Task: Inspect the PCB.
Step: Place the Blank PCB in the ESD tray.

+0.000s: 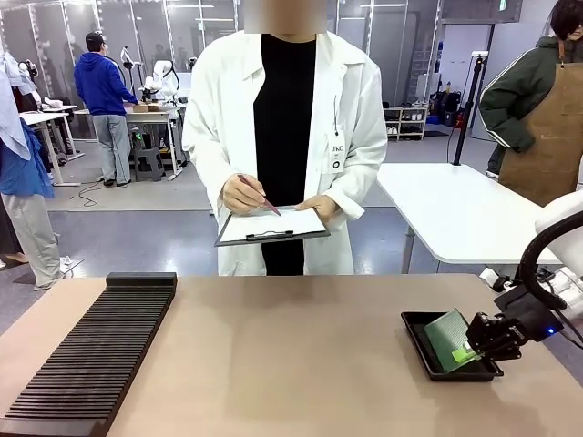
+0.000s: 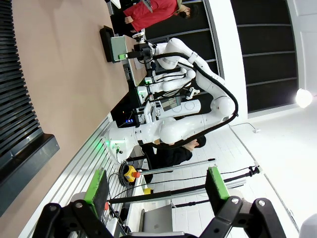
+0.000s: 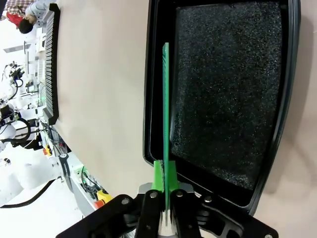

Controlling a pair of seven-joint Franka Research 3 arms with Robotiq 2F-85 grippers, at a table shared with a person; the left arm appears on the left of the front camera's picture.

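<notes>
The PCB (image 1: 448, 333) is a thin green board, tilted up on edge over the black tray (image 1: 417, 344) at the table's right. My right gripper (image 1: 470, 351) is shut on its near edge. In the right wrist view the PCB (image 3: 165, 99) shows edge-on between the green pads of the right gripper (image 3: 165, 179), above the left side of the foam-lined tray (image 3: 154, 89). My left gripper (image 2: 156, 184) is open with nothing between its fingers, and it is held up well above the table's height. From there the PCB (image 2: 119, 48) and the tray (image 2: 105, 40) look small and far off.
A long black slotted rack (image 1: 100, 350) lies along the table's left side. Across the table a person in a white coat holds a clipboard (image 1: 271, 226) and writes on it with a pen. The tabletop between rack and tray is bare.
</notes>
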